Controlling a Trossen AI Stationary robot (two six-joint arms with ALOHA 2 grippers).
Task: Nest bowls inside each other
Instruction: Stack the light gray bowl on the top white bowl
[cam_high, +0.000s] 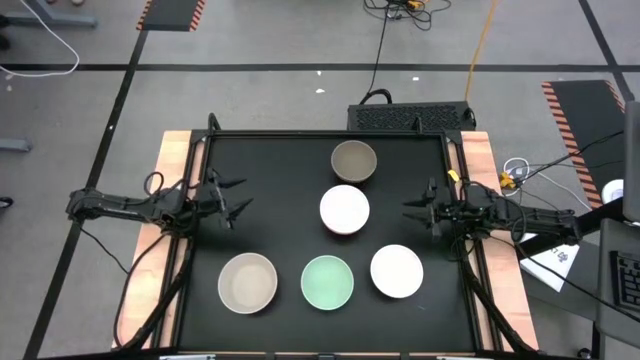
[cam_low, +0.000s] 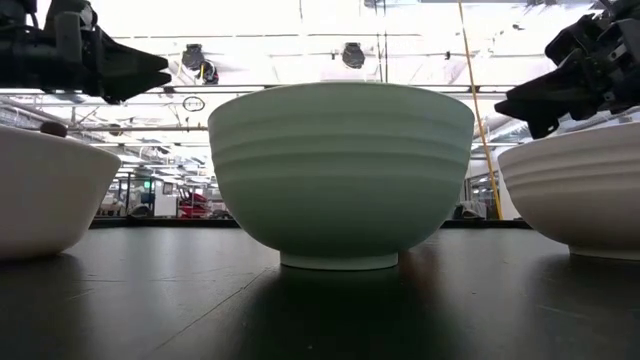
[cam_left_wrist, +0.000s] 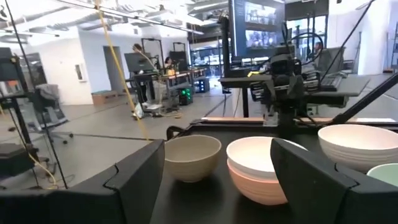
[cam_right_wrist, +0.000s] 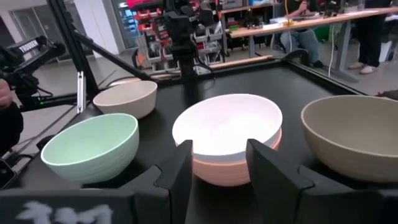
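One stack begun, four bowls loose
Both grippers, left (cam_high: 232, 197) and right (cam_high: 415, 212), hung released and empty; a tilted drop onto the white-on-salmon stack (cam_high: 345, 210) could jam.

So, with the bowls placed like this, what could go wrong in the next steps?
1. The white bowl already sits inside the salmon-orange bowl; a lift by the white rim alone might leave the lower bowl behind.
2. The mint green bowl and the other white bowl stand close together, so a claw finger lowered between them could nudge the neighbour.
3. Both claws, left claw and right claw, face that stack and might collide there.
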